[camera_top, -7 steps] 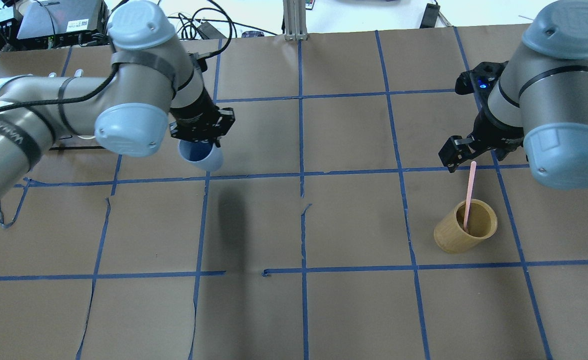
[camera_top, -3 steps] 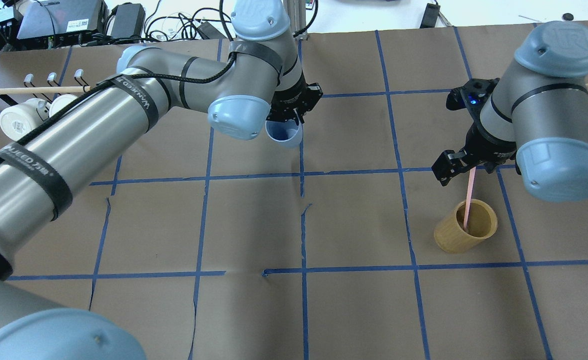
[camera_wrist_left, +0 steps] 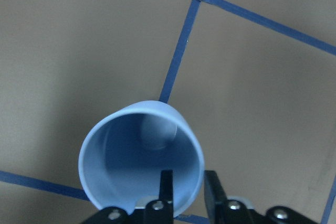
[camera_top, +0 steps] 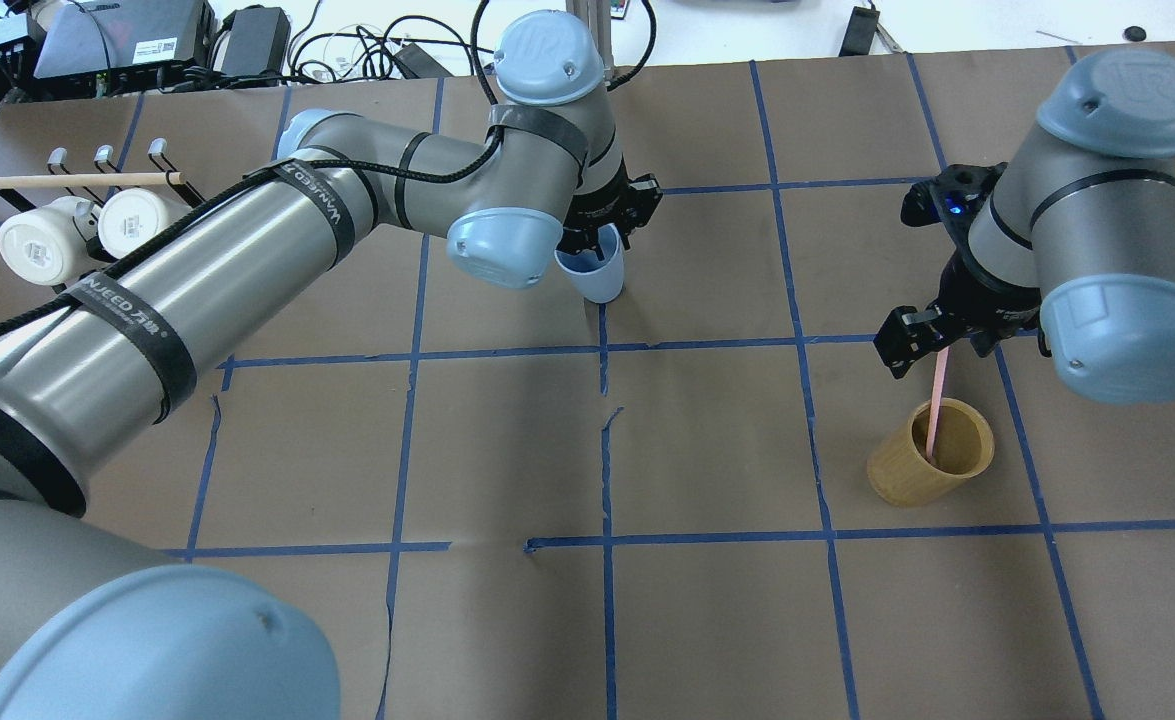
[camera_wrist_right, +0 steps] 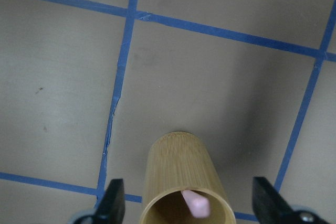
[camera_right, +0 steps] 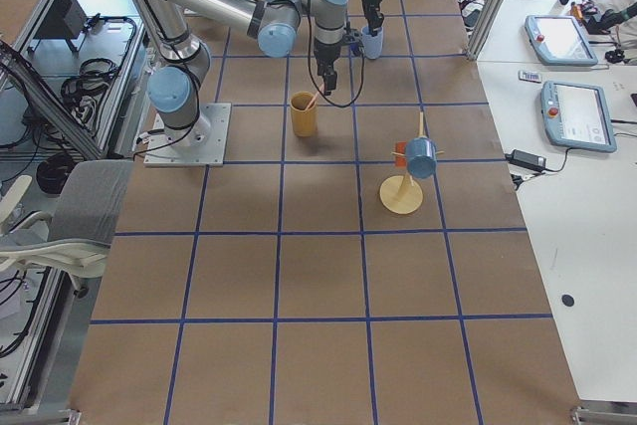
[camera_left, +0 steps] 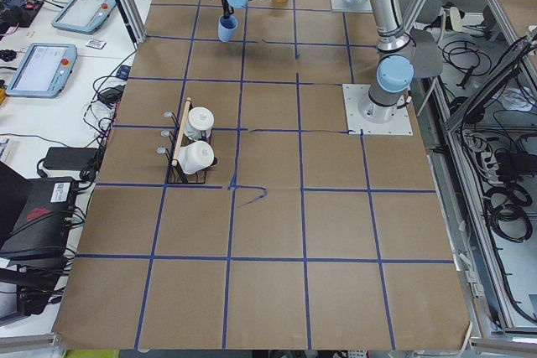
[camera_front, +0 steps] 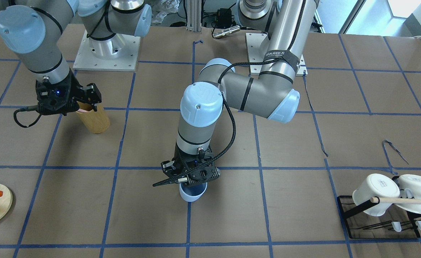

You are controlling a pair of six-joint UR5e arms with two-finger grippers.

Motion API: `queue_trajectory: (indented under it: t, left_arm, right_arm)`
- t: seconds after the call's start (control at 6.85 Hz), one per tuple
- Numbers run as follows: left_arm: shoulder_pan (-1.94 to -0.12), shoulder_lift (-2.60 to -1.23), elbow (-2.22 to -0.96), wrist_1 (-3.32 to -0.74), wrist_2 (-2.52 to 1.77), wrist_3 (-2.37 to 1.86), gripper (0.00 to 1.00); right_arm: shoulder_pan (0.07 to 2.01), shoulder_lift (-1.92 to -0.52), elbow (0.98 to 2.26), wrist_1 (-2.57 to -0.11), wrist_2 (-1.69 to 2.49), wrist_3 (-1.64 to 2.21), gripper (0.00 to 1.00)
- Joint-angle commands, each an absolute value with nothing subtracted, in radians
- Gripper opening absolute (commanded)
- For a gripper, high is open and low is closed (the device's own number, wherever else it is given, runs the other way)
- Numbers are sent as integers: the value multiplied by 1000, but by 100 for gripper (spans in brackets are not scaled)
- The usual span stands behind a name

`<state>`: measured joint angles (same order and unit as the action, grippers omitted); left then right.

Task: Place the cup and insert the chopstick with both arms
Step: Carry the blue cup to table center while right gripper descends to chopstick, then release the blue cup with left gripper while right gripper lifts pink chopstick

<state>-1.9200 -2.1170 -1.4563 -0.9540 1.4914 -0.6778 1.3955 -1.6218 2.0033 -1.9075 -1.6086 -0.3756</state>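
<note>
Light blue plastic cup (camera_top: 595, 275), gripped at its rim by the left tool (camera_top: 602, 240) near the middle of a brown paper-covered counter (camera_top: 707, 450) marked into squares with blue tape. The left arm (camera_top: 247, 250), grey with pale blue joint caps, reaches far across the counter with its tool pointing down. The right arm (camera_top: 1097, 230), of the same make, hangs over the counter's right part.

A black wire rack (camera_front: 360, 208) at the counter's far left carries two white mugs (camera_front: 375, 194) and a wooden dowel (camera_front: 411, 201).

A tan bamboo cylinder holder (camera_top: 922, 475) stands upright below the right tool (camera_top: 942, 340), well apart from the cup. The right tool is spread wide, one finger (camera_wrist_right: 113, 203) to each side above the holder's mouth, gripping nothing.

In the left wrist view the left tool (camera_wrist_left: 189, 195) is almost closed. One finger (camera_wrist_left: 166, 184) is inside the cup (camera_wrist_left: 142, 161) and the other outside, pinching the wall. The cup is mouth-up and slightly tilted, over a blue tape line. Whether its base touches the counter cannot be told.

A thin pink chopstick (camera_top: 935, 400) leans inside the holder. Its upper end rises between the right tool's spread fingers, touching neither.
</note>
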Motion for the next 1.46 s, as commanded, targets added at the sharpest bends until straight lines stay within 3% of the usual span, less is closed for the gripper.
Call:
queue_trajectory:
  t: [0.0,0.29,0.58,0.88,1.02,1.31]
  left_arm:
    - [-1918,-2102,-1392,-974,1493,-654,100]
    - [-1878,-2001,-1344,-1215,1490,-411,100]
    - [-1839,-1810,-1451,-1345,1499,-225,100]
    - [-1821,-1584,-1610,-1466,1500,-120,100]
    - [-1818,-1527,-1664,-1438,1499,-95,100]
    - [-1780,-1502,-1648,-1448,1526,-55,100]
  right_arm:
    - [1381,-1628,2002,-1904,-1606,-364,59]
    - [1381,-1628,1999,-1904,-1603,-362,44]
    - [1381,-1631,1994,-1902,-1601,-359,19]
    - [1381,-1634,1991,-1902,-1595,-359,3]
    - [1381,-1638,1974,-1872,-1592,-356,0]
    - [1381,-1626,1851,-1754,-1591,-350,0]
